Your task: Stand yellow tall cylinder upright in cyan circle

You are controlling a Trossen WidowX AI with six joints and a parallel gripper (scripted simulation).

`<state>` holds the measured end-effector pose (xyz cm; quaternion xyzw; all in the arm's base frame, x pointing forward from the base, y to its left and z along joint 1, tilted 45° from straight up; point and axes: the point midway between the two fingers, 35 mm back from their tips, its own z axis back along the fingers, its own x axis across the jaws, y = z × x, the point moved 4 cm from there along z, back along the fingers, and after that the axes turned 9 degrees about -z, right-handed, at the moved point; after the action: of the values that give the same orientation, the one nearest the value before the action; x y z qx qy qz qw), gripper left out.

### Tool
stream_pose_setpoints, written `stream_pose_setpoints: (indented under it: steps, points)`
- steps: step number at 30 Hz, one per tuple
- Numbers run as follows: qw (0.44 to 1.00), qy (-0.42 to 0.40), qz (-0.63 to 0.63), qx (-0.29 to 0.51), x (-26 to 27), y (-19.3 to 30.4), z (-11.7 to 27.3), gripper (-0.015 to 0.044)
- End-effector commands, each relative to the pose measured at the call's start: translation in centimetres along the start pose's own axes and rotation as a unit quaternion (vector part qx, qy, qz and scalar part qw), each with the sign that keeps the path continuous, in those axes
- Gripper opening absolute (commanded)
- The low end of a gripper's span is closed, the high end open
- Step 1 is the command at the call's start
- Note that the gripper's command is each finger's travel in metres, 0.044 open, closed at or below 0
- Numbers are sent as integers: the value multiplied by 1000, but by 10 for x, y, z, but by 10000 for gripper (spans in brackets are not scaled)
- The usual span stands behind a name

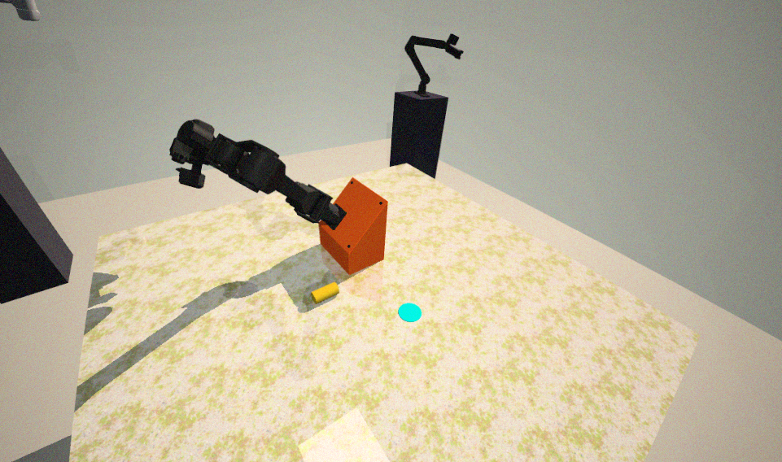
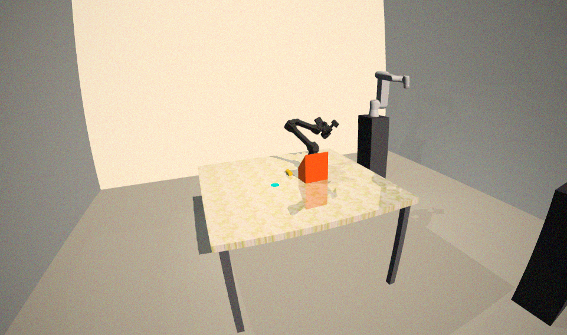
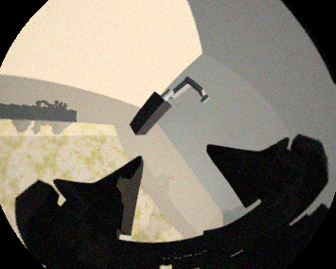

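Note:
The yellow tall cylinder (image 1: 325, 292) (image 2: 289, 172) lies on its side on the table in front of the orange block. The flat cyan circle (image 1: 409, 312) (image 2: 274, 184) lies on the table apart from it, to its right in the top view, with nothing on it. My gripper (image 3: 175, 153) (image 2: 331, 130) is open and empty, held high above the table and pointing away from the cylinder. Neither the cylinder nor the circle shows in the wrist view.
The orange wedge-topped block (image 1: 370, 232) (image 2: 317, 167) carries the arm's base and stands close to the cylinder. Dark pedestals with other robot arms stand beyond the table (image 1: 496, 367) (image 2: 252, 216). One pedestal (image 3: 151, 114) with a white arm shows between the fingers in the wrist view.

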<state>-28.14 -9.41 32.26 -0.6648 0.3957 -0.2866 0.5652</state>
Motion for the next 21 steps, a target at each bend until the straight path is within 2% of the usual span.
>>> stream_pose_setpoints:
  steps: [1,4,13,21]
  points:
    - [1000,-1,-1,0,1,0,0,374]
    - [1000,-13,-16,5,10,1,-3,309]
    - [988,-97,-112,49,81,4,-13,309]
    - [962,-168,-186,107,147,7,-6,309]
